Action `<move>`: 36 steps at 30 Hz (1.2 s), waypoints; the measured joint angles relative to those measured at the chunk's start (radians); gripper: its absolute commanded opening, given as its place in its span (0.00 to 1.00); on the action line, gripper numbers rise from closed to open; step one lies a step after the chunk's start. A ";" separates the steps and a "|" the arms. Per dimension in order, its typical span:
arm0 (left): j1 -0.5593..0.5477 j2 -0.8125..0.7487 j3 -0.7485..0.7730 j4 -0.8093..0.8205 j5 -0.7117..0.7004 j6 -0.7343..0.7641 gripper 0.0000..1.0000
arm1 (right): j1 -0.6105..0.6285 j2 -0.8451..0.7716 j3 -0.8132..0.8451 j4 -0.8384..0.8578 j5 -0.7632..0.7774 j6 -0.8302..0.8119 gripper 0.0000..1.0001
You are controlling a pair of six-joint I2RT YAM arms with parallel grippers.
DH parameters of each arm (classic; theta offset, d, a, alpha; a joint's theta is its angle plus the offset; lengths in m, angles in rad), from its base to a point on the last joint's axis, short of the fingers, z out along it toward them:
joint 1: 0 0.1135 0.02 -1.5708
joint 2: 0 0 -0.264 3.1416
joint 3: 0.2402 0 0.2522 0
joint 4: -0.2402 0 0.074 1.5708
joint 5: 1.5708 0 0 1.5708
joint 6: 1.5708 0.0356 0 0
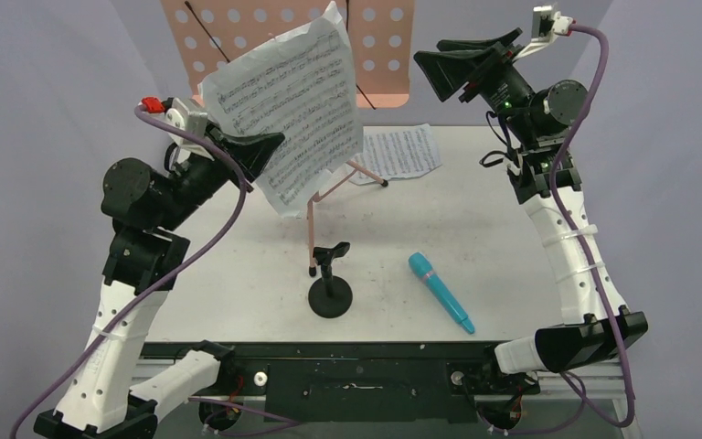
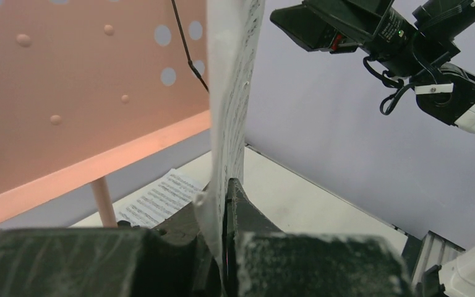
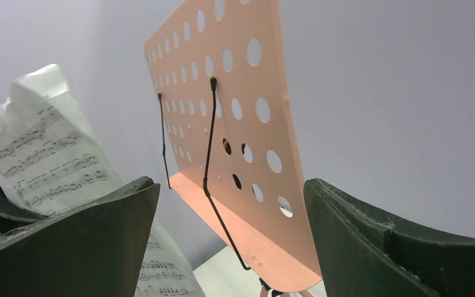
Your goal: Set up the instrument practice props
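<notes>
A white sheet-music page, creased and printed with staves, hangs upright at upper centre of the overhead view, pinched at its lower left edge by the left fingers. Behind it stands the pink perforated music stand. The right fingers, upper right, are spread wide and hold nothing. A second page lies flat on the bench. The teal microphone lies lower centre-right, apart from the black round-based mic stand.

No legible text or labels
</notes>
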 measured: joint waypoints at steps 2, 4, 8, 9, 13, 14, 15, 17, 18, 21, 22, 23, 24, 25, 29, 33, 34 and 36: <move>0.003 0.000 0.013 -0.002 -0.022 0.008 0.00 | -0.006 0.006 0.008 -0.021 0.019 0.018 0.90; 0.011 0.010 0.037 -0.015 -0.047 0.012 0.00 | -0.005 0.009 0.014 -0.048 0.030 0.019 0.90; 0.027 0.041 0.092 -0.033 -0.096 0.014 0.00 | -0.005 0.006 0.015 -0.069 0.073 -0.004 0.90; 0.031 0.048 0.102 -0.038 -0.106 0.013 0.00 | -0.005 0.004 0.015 -0.079 0.087 -0.012 0.90; 0.048 0.068 0.133 -0.052 -0.134 0.004 0.00 | -0.004 0.001 0.026 -0.145 0.141 -0.046 0.90; 0.054 0.073 0.142 -0.056 -0.138 0.000 0.00 | -0.004 0.002 0.034 -0.171 0.153 -0.053 0.90; 0.061 0.079 0.155 -0.064 -0.142 -0.004 0.00 | -0.004 0.004 0.048 -0.198 0.160 -0.056 0.90; 0.076 0.094 0.188 -0.081 -0.146 -0.010 0.00 | 0.002 0.023 0.107 -0.264 0.171 -0.060 0.90; 0.084 0.102 0.205 -0.087 -0.147 -0.013 0.00 | 0.003 0.039 0.146 -0.296 0.176 -0.060 0.90; 0.107 0.124 0.251 -0.100 -0.150 -0.022 0.00 | 0.023 0.105 0.291 -0.399 0.183 -0.060 0.90; 0.114 0.132 0.267 -0.103 -0.151 -0.024 0.00 | 0.034 0.128 0.338 -0.428 0.185 -0.060 0.90; 0.123 0.141 0.282 -0.106 -0.151 -0.026 0.00 | 0.049 0.151 0.380 -0.460 0.185 -0.061 0.90; 0.131 0.151 0.297 -0.108 -0.153 -0.029 0.00 | 0.064 0.172 0.415 -0.488 0.185 -0.064 0.90; 0.139 0.163 0.316 -0.113 -0.154 -0.031 0.00 | 0.085 0.192 0.444 -0.520 0.185 -0.069 0.90; 0.158 0.203 0.366 -0.126 -0.155 -0.032 0.00 | 0.144 0.220 0.460 -0.592 0.196 -0.108 1.00; 0.165 0.237 0.396 -0.133 -0.143 -0.031 0.00 | 0.185 0.222 0.460 -0.634 0.201 -0.154 0.81; 0.167 0.244 0.401 -0.133 -0.137 -0.031 0.00 | 0.196 0.222 0.460 -0.636 0.201 -0.165 0.78; 0.170 0.259 0.411 -0.133 -0.124 -0.030 0.00 | 0.219 0.222 0.460 -0.642 0.200 -0.176 0.76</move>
